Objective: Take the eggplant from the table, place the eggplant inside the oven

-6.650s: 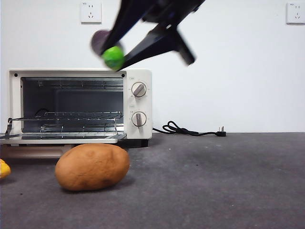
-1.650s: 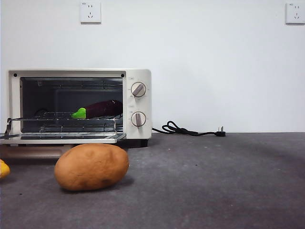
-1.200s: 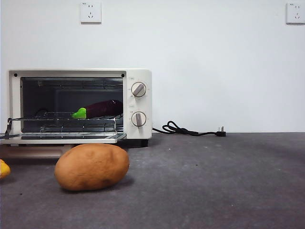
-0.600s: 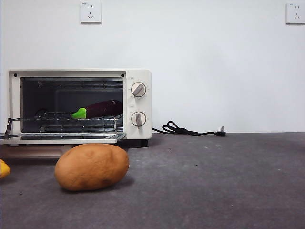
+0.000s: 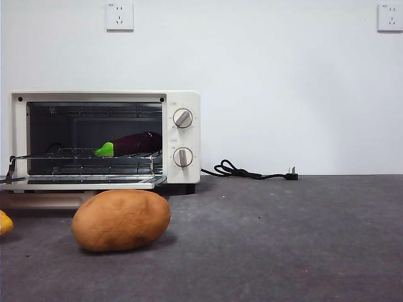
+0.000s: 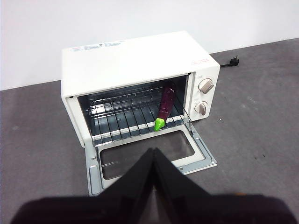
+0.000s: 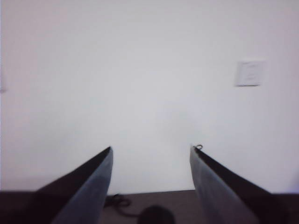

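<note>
The eggplant [image 5: 129, 144] is lying on the wire rack inside the open oven [image 5: 105, 139], so the task looks done; the left gripper [image 6: 153, 154] is hanging closed and empty above the oven door, and the right gripper [image 7: 150, 151] is moving, part open.

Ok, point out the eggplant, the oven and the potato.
eggplant [image 5: 135, 143]: front view, on its purple body.
oven [image 6: 135, 58]: left wrist view, on its white top.
potato [image 5: 121, 220]: front view, on its brown middle.
</note>
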Action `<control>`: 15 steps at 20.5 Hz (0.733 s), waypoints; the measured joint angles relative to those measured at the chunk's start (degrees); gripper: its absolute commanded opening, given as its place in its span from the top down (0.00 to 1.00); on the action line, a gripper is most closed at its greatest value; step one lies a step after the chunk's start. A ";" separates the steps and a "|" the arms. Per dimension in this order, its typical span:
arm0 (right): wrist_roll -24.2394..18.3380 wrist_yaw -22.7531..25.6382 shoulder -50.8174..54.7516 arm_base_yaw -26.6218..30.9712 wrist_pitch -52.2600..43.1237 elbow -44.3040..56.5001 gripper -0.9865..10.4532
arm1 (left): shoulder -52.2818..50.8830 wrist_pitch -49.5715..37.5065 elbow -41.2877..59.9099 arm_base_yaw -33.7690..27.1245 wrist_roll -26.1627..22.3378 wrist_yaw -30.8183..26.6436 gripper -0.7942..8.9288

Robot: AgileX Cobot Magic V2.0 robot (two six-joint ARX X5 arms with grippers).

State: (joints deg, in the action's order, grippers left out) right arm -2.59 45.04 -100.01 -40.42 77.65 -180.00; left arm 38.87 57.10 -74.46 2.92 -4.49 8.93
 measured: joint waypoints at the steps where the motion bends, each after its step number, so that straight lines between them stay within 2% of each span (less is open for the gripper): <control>1: -0.02 1.38 0.74 0.00 0.00 0.00 0.67 | 0.02 -0.28 0.00 0.00 0.00 0.00 0.92; 3: 0.37 2.84 2.38 0.00 0.00 0.00 0.67 | 0.24 -1.03 0.00 0.00 0.00 0.00 0.92; 5: 1.16 0.44 3.58 0.00 0.00 -0.02 0.67 | 0.44 -1.42 0.00 0.00 0.00 0.00 0.92; 11: 1.95 -20.59 4.61 0.00 0.00 -0.26 0.67 | 1.03 -1.42 0.00 0.00 0.00 0.00 0.92; 15: 3.56 -40.72 4.74 0.00 0.00 1.55 0.67 | 1.05 -1.42 0.00 0.02 0.00 0.00 0.92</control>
State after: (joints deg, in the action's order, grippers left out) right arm 0.97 4.32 -95.26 -40.42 77.65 -178.45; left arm 39.92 55.68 -74.46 2.94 -4.49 8.93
